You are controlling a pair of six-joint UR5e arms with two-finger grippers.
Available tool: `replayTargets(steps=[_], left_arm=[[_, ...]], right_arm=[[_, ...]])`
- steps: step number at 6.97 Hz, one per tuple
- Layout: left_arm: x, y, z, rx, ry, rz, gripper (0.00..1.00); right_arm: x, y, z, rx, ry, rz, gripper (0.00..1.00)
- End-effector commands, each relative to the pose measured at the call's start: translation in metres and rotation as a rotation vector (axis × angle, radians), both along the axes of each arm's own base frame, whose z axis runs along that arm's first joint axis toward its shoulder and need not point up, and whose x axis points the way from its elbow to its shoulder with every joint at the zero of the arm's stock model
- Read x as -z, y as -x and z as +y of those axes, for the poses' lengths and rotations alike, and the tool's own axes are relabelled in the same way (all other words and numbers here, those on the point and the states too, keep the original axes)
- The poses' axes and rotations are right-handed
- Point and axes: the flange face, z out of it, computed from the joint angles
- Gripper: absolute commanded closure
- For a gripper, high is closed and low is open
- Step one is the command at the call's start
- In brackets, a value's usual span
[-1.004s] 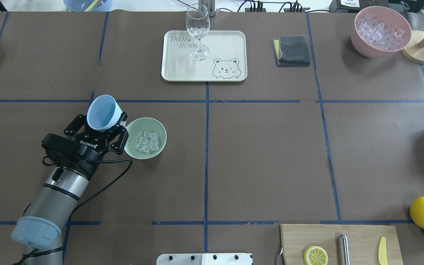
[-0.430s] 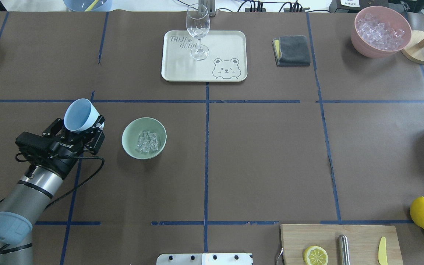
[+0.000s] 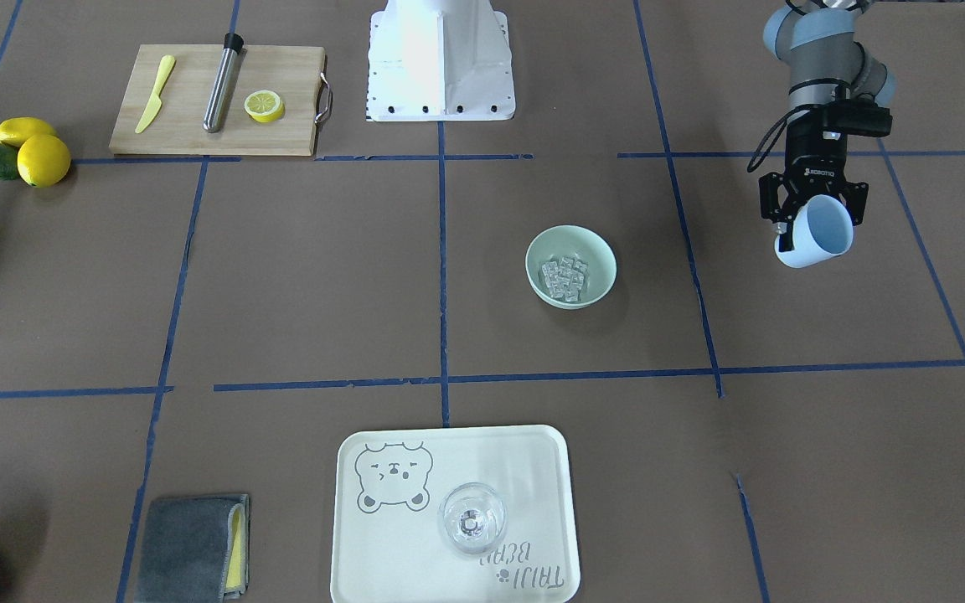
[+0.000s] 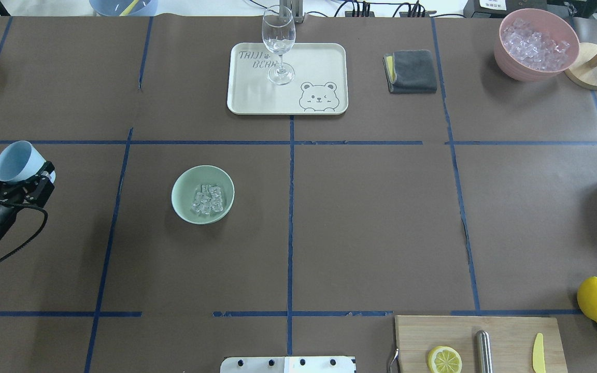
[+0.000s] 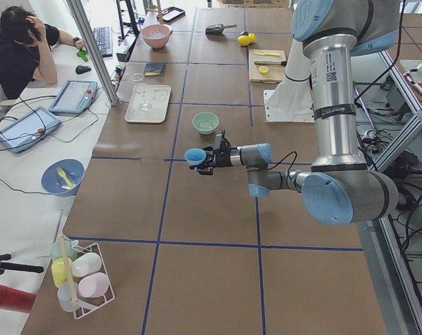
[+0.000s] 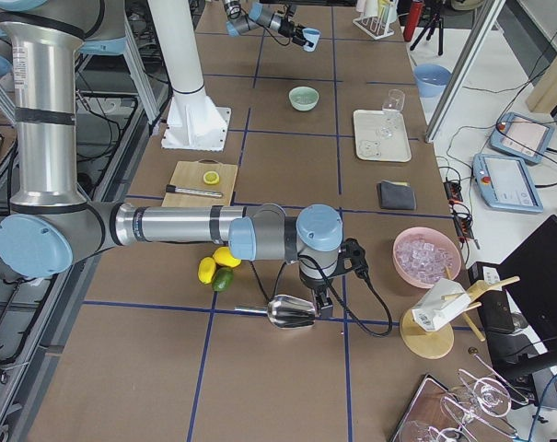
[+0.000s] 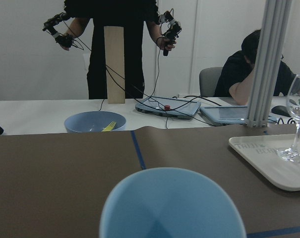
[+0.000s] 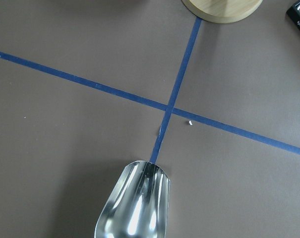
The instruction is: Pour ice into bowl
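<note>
Pale blue plastic fills the grip of the left end effector (image 4: 18,175): its fingers are closed round the wall of a cup (image 4: 14,161), held clear of the tabletop (image 4: 360,217) at the far left edge of the overhead view. The wrist camera looks over the rim into the cup and we see no cubes in the part that shows, so we judge it empty. It looks tipped well over, though we cannot fix its exact tilt from these angles.

The bowl (image 4: 179,197) stands on the tabletop to the right of that end effector, well apart from it, with a blue tape line between them. The ice (image 4: 207,200) lies heaped inside the bowl, and none shows on the brown paper around it. By that, we take the pour as done.

What any further move turns on is plain: the bowl lies to the cup's right at about the same depth, and the left arm is much the nearer one. The right end effector (image 6: 312,296) hovers well above the right end of the tabletop, with a metal scoop (image 8: 135,208) just in front of it. We cannot tell how wide its fingers are, or whether they grip the scoop.
</note>
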Motion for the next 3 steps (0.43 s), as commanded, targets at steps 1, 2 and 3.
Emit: replayTargets(steps=[1,2,3], left_arm=[[-0.057,0.007,-0.004,0.063,0.056,-0.039,1.0],[-0.063,0.002,-0.008,0.099,0.046,-0.051,1.0],[-0.067,-0.006,-0.012,0.123,0.044,-0.044,1.0]], right_arm=[[0.0,0.001,0.0,0.001,0.0,0.0,0.0],[-0.001,0.001,0.0,0.001,0.002,0.0,0.0],[-0.002,0.001,0.0,0.001,0.003,0.0,0.0]])
